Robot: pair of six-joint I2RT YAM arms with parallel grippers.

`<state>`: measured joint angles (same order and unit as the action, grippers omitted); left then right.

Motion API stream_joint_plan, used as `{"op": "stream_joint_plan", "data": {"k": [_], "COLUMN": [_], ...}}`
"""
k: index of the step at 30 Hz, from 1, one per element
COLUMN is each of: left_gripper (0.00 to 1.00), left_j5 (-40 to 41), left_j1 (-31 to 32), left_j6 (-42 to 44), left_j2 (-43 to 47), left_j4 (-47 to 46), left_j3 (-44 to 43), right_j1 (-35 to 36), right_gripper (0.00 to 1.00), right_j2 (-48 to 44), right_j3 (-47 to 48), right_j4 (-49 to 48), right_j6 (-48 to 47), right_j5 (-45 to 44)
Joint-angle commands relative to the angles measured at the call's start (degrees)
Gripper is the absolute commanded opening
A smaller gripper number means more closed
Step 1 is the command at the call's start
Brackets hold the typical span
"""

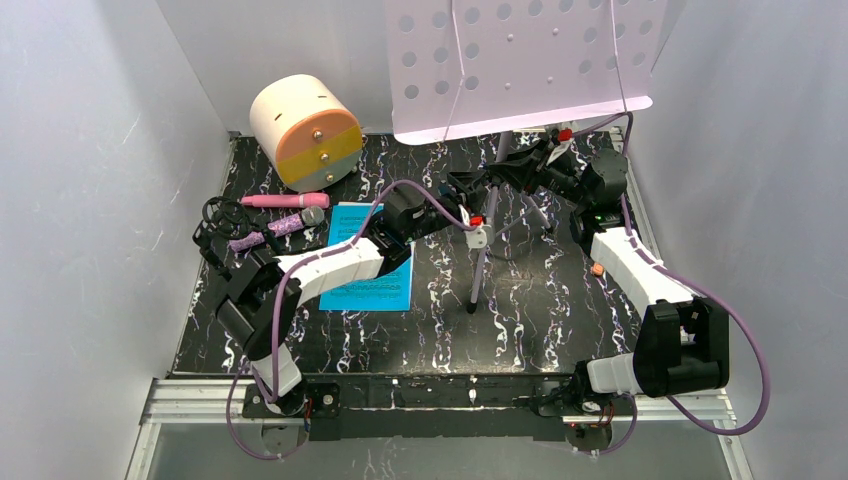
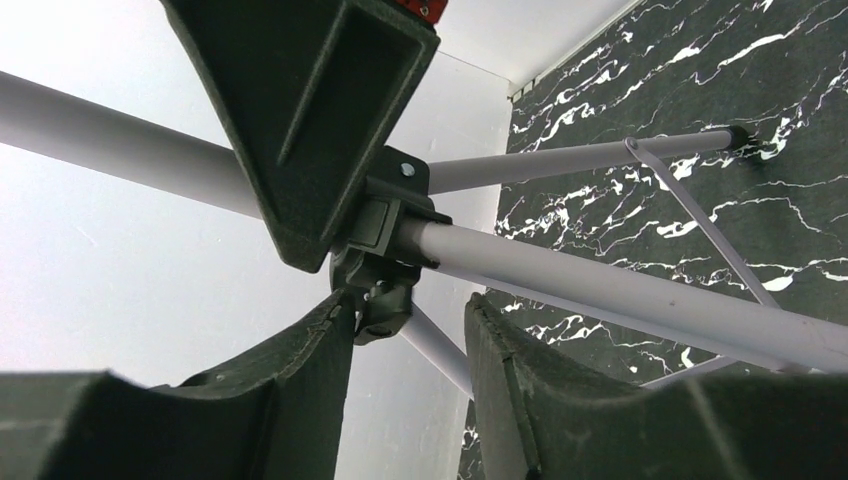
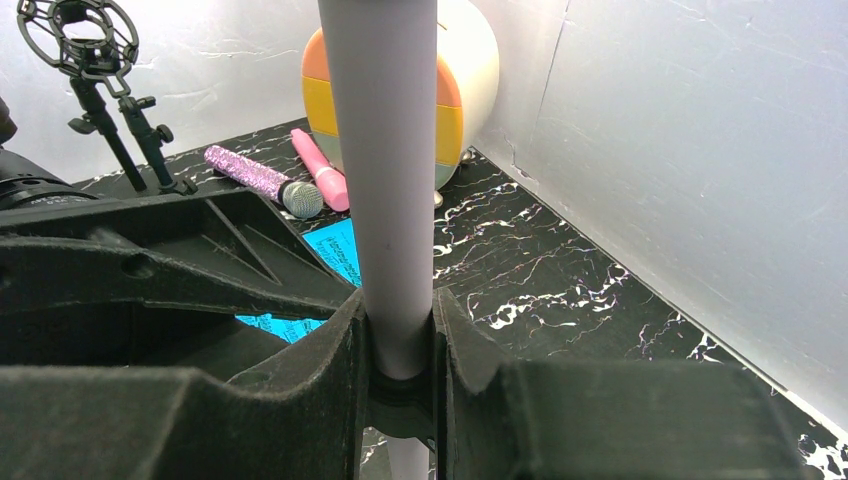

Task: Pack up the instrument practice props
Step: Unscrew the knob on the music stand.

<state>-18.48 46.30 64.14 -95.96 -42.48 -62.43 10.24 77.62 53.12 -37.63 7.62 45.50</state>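
White walls box in a black table (image 1: 560, 330) veined with white marble streaks. Biggest thing on it is the lilac music rack (image 1: 520, 60), a flat perforated panel with rows of round holes, standing at the far side against the back wall and tilted toward the arms. It sits on a pale pole (image 3: 385, 150) that runs down to a dark hub (image 2: 385, 240), from which thin tripod legs (image 1: 482, 265) splay out to the tabletop, tied by slim braces.

From where I stand, the right pincer (image 3: 400, 320) is clamped tight on that pole, a finger pressed to each side. The left pincer (image 2: 410, 330) sits just under the hub with its jaws apart, fingertips at the hub's small black knob without pinching it.

Off to the far left stands a cream cylinder box (image 1: 305, 130) lying on its side, with an orange and yellow face. A blue sheet-music page (image 1: 372, 290) lies flat, partly under the left arm. Beside it rest the purple silver-headed microphone (image 1: 285, 225), glittery along its handle, and the pink toy microphone (image 1: 285, 200) just behind it. Thin black mic tripods (image 1: 222, 225) stand at the left edge.
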Motion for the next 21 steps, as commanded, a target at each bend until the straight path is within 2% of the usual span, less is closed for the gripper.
{"op": "stream_joint_plan", "data": {"k": [1,4,7,9,12,21], "left_gripper": [0.4,0.33,0.16,0.08,0.04,0.0], "left_j5": [0.7,1.4,1.7,1.3,0.6,6.2], "left_j1": [0.2,0.2,0.2,0.1,-0.1,-1.5], "left_j6": [0.0,-2.1,-7.6,-15.2,-27.1,-74.0], "left_j2": [-0.5,-0.8,-0.3,0.4,1.2,1.4], "left_j4": [1.6,1.9,2.3,3.0,4.0,7.9], "left_j3": [-2.1,-2.2,-2.5,-2.9,-3.8,-8.2], "right_j1": [-0.7,-0.7,-0.7,-0.7,-0.7,-0.7], "right_gripper": [0.01,0.01,0.01,0.01,0.01,0.01], "right_j2": [1.6,1.6,1.5,1.5,1.4,1.4], "right_j3": [0.4,0.5,0.4,0.4,0.3,0.4], "right_j4": [7.5,7.5,7.6,7.6,7.5,7.6], "right_j6": [0.7,0.6,0.6,0.6,0.6,0.6], "right_j5": [-2.5,-2.5,-2.5,-2.5,-2.6,-2.7]}}
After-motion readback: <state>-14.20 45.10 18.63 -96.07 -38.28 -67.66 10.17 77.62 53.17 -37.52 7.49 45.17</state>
